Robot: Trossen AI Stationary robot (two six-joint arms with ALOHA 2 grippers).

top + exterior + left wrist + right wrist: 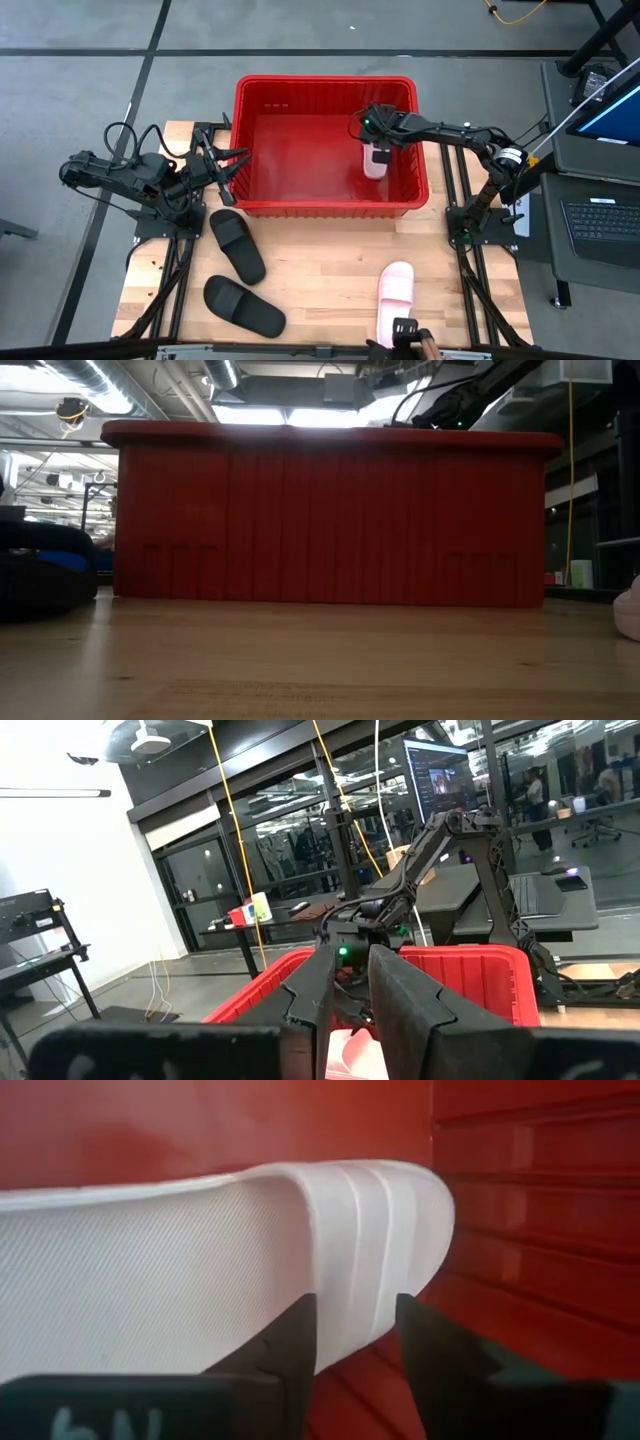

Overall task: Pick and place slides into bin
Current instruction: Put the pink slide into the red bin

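Observation:
The red bin [325,205] stands at the table's far middle; its near wall fills the low view [330,520]. My right gripper [377,135] reaches into its right part from above and is part open over a light pink slide [375,162]. The other pink slide [395,292] lies sole down near the table's front edge. Two black slides [238,246] [243,306] lie sole down at the front left. My left gripper [232,168] waits by the bin's left wall, fingers close together and empty. My right gripper has the pink slide's wide strap [355,1305] between its two fingers [296,1335], at the strap's edge beside the ribbed footbed. It comes from above, pointing down into the bin.
The bin's right wall [540,1210] is close beside the slide in the bin. Bare wood [330,270] lies between the black slides and the pink one. The right arm's base [490,200] stands at the table's right edge. Desks and monitors stand beyond the table.

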